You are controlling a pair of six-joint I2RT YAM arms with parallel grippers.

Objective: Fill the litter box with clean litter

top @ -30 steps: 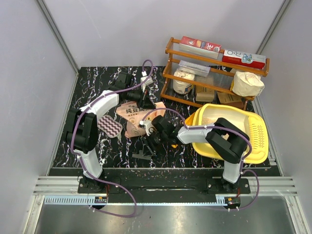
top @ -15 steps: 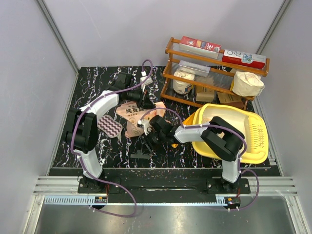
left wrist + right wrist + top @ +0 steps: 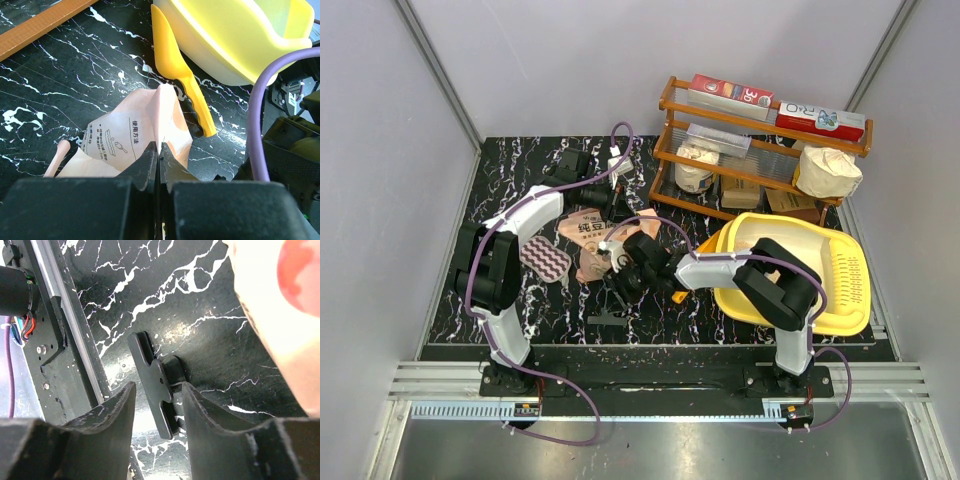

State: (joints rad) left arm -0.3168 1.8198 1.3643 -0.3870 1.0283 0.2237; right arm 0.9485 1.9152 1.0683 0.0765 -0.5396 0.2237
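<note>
The peach-orange litter bag (image 3: 588,238) lies on the black marble table, left of the yellow litter box (image 3: 850,285). My left gripper (image 3: 628,212) is shut on the bag's upper edge; in the left wrist view the jaws (image 3: 159,150) pinch a fold of the bag (image 3: 120,145). My right gripper (image 3: 623,280) is open and empty, low over the table beside the bag's near edge. In the right wrist view its fingers (image 3: 112,410) straddle a flat black T-shaped piece (image 3: 152,380), with the bag (image 3: 280,315) at the upper right. No loose litter is clearly visible.
A yellow-orange scoop (image 3: 175,65) lies between the bag and the litter box (image 3: 240,40). A wooden rack (image 3: 760,150) with boxes and white sacks stands at the back right. The black piece (image 3: 608,318) lies near the front edge. A patterned pouch (image 3: 545,262) lies left.
My right gripper has moved left and a little farther from the base, closer to the bag. The left arm and the bag have stayed put.
</note>
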